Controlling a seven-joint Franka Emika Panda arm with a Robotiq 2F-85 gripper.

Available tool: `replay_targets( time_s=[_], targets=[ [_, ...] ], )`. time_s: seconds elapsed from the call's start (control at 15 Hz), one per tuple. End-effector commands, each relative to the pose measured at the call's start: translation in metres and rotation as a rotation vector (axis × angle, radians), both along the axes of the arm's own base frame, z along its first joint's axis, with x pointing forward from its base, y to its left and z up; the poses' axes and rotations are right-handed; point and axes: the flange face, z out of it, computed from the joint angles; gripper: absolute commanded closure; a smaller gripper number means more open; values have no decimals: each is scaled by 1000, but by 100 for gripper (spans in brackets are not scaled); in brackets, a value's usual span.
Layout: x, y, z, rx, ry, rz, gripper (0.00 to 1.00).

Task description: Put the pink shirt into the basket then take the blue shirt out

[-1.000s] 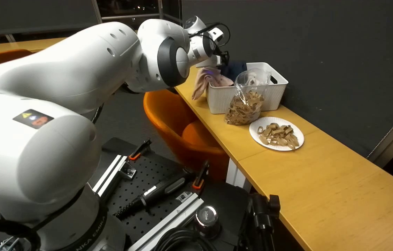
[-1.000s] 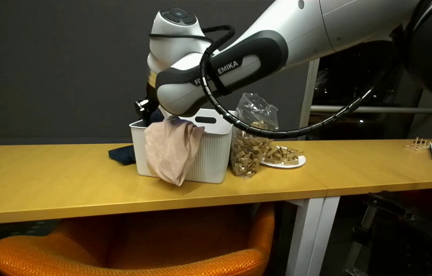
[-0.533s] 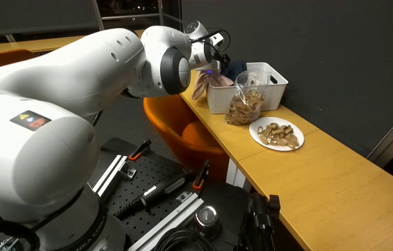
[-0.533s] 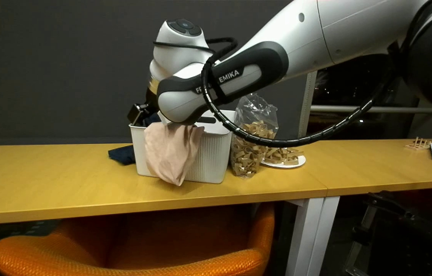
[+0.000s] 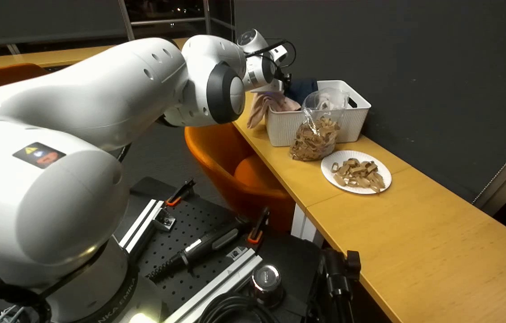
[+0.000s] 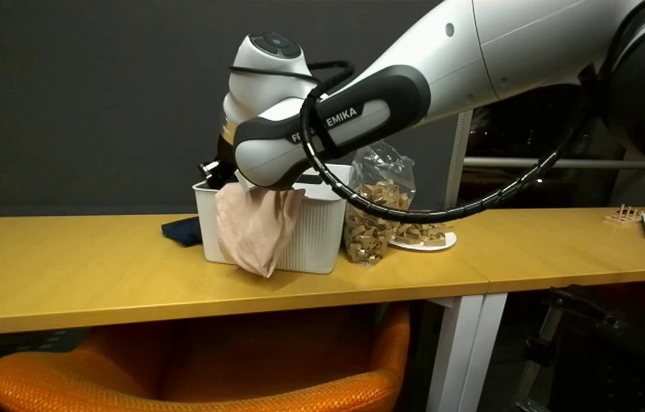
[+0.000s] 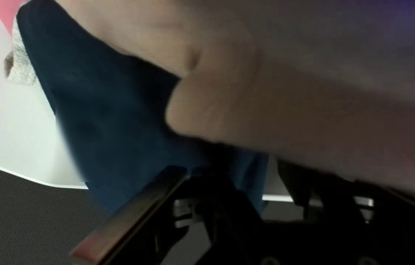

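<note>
Gripper [image 7: 229, 173] lowered; pink shirt [image 6: 257, 229] partly in basket [image 6: 318, 236], hanging toward worktop [image 6: 99, 274] front edge (grip state unclear); blue shirt [image 7: 108, 117] not fully out.

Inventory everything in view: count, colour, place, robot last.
table: at least 2, yellowish, front and back
basket: 1, white, on a table
pink shirt: 1, pale pink, over basket rim
blue shirt: 1, dark blue, over basket rim
unclear thing: 1, whitish, in basket
bag: 1, clear, beside basket
plate: 1, white, near bag
scraps: many, brown, in bag, on plate
chair: at least 2, orange, near tables
gear: several, mostly black, beside arm
arm: 1, white, extended to basket
tool: 1, black, at basket
</note>
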Motion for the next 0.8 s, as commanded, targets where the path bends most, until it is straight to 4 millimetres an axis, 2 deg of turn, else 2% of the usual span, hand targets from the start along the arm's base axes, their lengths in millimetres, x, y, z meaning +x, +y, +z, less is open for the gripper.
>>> replay_targets(
  time_s=[0.0,0.13,0.33,0.73],
  targets=[
    [-1,-3,-11,14,-7,14,88],
    [-2,-7,-14,12,-3,13,100],
    [0,-8,-6,12,-10,2,100],
    [6,-7,34,22,4,-41,99]
  ],
)
